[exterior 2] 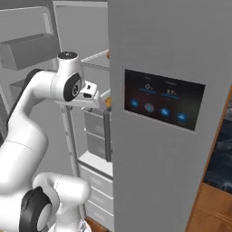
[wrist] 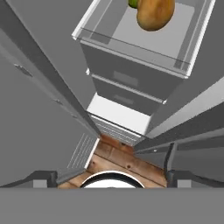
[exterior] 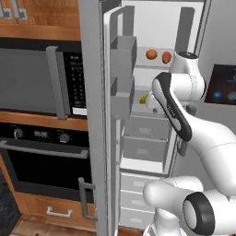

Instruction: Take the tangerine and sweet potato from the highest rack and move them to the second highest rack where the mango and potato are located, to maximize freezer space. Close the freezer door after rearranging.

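**A:** While the tall narrow grey freezer door (exterior: 94, 115) stands swung open at the left of the left base view, with its two box-shaped grey bins (exterior: 123, 57) facing the white interior, what sits on the shelves?

**B:** On the highest rack (exterior: 154, 65), the thin flat pale-grey plate, there is a small round red-orange tangerine (exterior: 151, 54). Just right of it lies a second orange-brown piece (exterior: 166, 57), in full view beside the white arm; probably the sweet potato, though it shows too small to be sure.

**A:** And the shelf below?

**B:** The second highest rack (exterior: 144, 109), pale grey with a raised tray-like rim, carries the small oval yellow mango (exterior: 144, 99) with its greenish end. The arm's wrist covers the rest of it from that side. From the hand view, a large tan-brown potato (wrist: 155, 13) rests on that same tray (wrist: 131, 54), a sliver of green fruit touching its left edge.

**A:** Where is the two-finger gripper (wrist: 109, 177)?

**B:** In front of the freezer (exterior: 156, 27), pointing down past the grey drawers (wrist: 124, 83) to the wooden floor (wrist: 124, 159). Its dark fingertips (wrist: 43, 177) stand spread about as wide as they go, with nothing between them.

**A:** And further right?

**B:** The neighbouring grey door with the blue-lit display panel (exterior 2: 163, 99).
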### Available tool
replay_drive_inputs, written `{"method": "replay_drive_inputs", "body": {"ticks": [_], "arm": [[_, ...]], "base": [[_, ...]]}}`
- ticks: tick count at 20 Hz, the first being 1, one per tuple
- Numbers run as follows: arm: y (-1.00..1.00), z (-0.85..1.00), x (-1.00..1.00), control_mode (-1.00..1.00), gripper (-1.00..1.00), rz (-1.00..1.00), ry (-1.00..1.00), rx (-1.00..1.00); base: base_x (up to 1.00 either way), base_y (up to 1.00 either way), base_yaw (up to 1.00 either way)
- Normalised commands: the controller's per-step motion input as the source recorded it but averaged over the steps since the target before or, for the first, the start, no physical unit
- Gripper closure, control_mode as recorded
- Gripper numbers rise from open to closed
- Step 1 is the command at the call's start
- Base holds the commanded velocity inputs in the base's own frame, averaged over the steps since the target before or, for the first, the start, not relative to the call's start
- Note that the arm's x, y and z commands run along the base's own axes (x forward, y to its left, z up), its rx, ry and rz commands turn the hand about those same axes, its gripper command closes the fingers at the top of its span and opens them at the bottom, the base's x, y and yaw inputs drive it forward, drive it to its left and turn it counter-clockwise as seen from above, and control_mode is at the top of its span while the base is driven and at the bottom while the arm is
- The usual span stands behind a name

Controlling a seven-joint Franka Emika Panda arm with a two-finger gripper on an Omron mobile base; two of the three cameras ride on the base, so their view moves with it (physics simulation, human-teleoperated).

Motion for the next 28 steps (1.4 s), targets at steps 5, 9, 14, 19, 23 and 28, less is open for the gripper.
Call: {"method": "replay_drive_inputs", "body": {"ticks": [5, 9, 14, 19, 23, 28], "arm": [[0.00, 0.00, 0.00, 1.00, -1.00, 0.00, 0.00, 0.00], [0.00, 0.00, 0.00, 1.00, -1.00, 0.00, 0.00, 0.00], [0.00, 0.15, 0.27, -1.00, -1.00, 0.00, -0.01, 0.01], [0.00, 0.86, 0.26, -1.00, -1.00, 0.00, -0.11, 0.04], [0.00, 0.62, 0.23, -1.00, -1.00, 0.09, 0.00, 0.00], [0.00, 0.44, 0.18, -1.00, -1.00, 0.25, -0.05, -0.03]], "base": [[0.65, -0.13, 0.02], [0.55, 0.00, 0.00], [0.08, 0.00, 0.00], [0.00, 0.00, 0.00], [0.00, 0.00, 0.00], [0.00, 0.00, 0.00]]}}
